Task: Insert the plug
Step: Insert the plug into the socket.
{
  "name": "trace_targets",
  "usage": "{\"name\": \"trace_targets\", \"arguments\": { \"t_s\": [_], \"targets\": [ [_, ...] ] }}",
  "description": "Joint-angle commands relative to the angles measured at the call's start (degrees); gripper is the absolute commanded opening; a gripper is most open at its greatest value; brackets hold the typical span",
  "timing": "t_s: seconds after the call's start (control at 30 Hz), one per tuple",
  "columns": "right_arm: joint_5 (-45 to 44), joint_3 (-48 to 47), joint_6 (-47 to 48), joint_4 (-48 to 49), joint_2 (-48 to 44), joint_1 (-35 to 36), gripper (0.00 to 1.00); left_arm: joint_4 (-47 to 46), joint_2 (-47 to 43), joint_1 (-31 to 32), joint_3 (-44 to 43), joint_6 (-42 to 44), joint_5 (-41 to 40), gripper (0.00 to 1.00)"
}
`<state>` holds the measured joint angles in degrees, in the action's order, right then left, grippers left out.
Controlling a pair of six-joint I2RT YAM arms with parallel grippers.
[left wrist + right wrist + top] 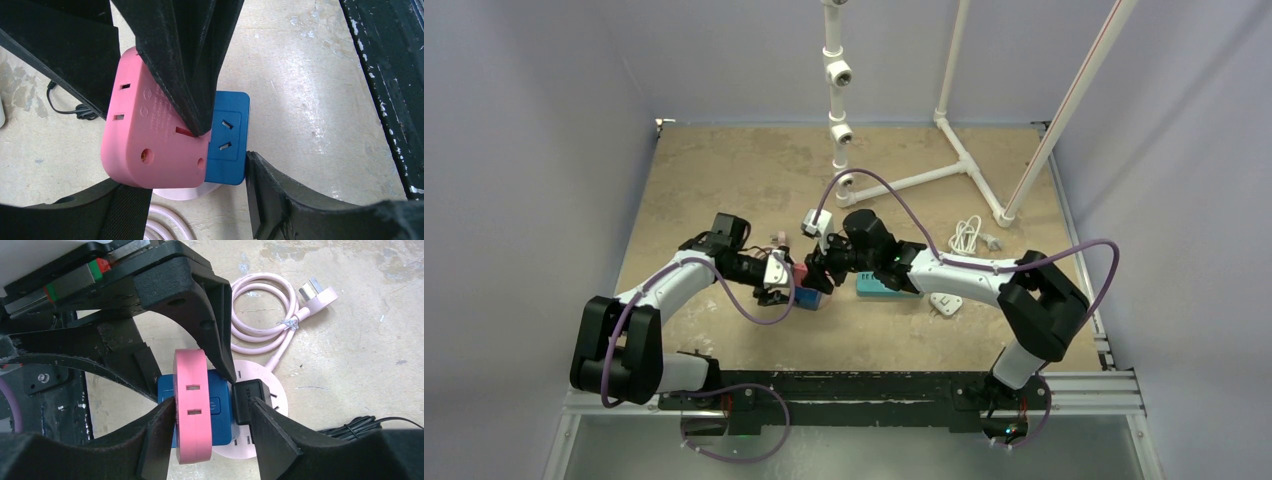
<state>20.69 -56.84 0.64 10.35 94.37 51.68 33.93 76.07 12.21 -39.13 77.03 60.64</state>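
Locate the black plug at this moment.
In the right wrist view, the black plug sits just right of centre. It is directly beside the right edge of the blue adapter and lies over the round pale-pink power hub.

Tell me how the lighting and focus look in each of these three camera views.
Top view: soft, even light on the table, no harsh shadows, sharp throughout. Left wrist view: pink adapter and blue adapter crisp, bare table washed out at right, close black fingers dark with little detail. Right wrist view: pink cable sharp, no glare.
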Motion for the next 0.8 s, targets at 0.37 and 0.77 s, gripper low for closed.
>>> {"name": "trace_targets", "arguments": {
  "t_s": [0.37, 0.77],
  "targets": [
    [0.11, -0.86, 2.23, 1.31, -3.51, 0.84, 0.14, -0.47, 0.04, 0.54, 0.3, -5.31, -1.36, 0.0],
    [0.23, 0.56, 7.91, 0.51, -3.03, 1.83, 0.0, 3.3, 0.35, 0.54, -1.01, -2.6, -0.94, 0.0]
  ]
}}
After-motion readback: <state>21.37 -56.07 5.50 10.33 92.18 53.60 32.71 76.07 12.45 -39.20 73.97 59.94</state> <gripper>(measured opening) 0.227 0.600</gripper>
